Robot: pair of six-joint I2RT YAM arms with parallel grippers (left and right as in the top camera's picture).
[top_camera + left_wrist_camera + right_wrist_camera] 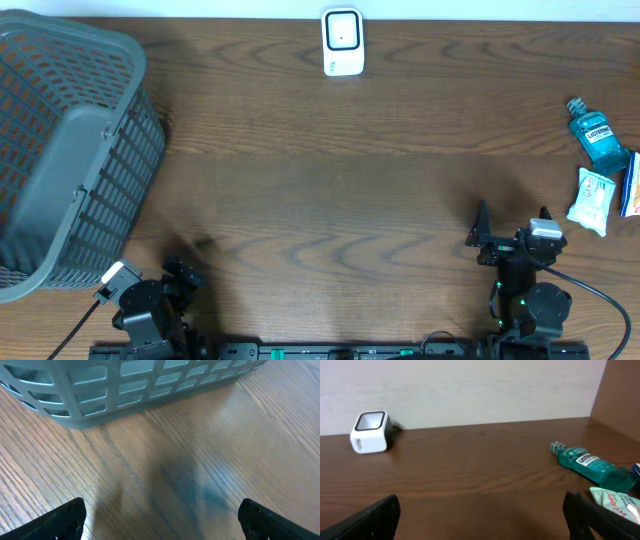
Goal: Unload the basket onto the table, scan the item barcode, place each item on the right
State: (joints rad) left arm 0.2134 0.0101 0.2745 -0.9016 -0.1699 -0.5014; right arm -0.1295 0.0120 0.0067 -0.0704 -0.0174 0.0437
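While both arms sit at the near edge of the table point(330, 200), we see from overhead the white scanner point(342, 41) at the far edge, about in the middle. Far to the left of the scanner, the gray basket point(125, 170) reaches the left border of the view. Far to the right of the scanner and nearer to us lie the blue mouthwash bottle point(598, 136), a white and green packet point(591, 201) just below it, and a third item point(631, 185) cut off by the right border. Between the scanner and the arms we find a wide band of bare wood. The left gripper point(185, 272) is near the basket's near corner. The right gripper point(513, 222) is near the packet but apart from it.

From the left wrist, the two fingers point(60, 520) stand far apart at the bottom corners and hold nothing. We see only wood between them, and the basket wall is ahead of them, not touching.

From the right wrist, the fingers point(375, 520) are also spread wide and touch nothing. The scanner stands far ahead on the left, against the wall. The bottle lies on its side to the right of the scanner, and the packet is just beside the right finger.
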